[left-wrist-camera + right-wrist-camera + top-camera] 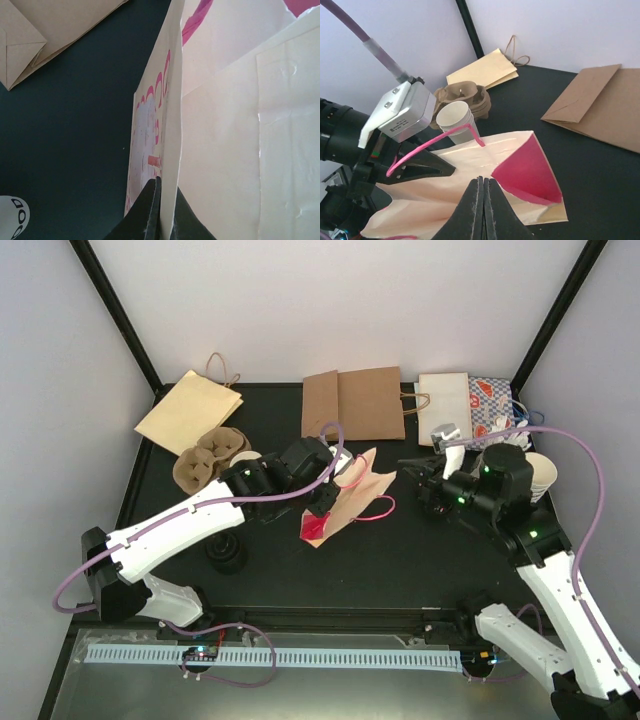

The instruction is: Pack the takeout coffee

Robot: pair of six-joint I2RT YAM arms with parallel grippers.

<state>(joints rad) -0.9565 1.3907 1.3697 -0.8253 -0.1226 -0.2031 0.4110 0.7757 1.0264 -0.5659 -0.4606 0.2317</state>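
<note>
left gripper (165,184): the jaws are clamped on the upright edge of the cream paper bag (420,200), whose wall is pinched between them.
right gripper (483,179): the jaws are pressed together and nothing is seen between them; the bag's open mouth is spread just beyond and below the tips.
takeout coffee (454,116): it is seen upright beyond the right jaws, outside the bag, behind the pink handle (435,141) and beside the cup carrier (465,97).
edges: the pink lining (525,170) is bounded by a sharp fold just right of the right jaws.
room: bare dark tabletop (580,175) is seen right of the right jaws, up to the flat brown bag (600,105).
writing: dark rounded letters are shown on the cup, low and left of the left jaws, but are cut off and cannot be read; pink print on the bag's outer face cannot be read either.
</note>
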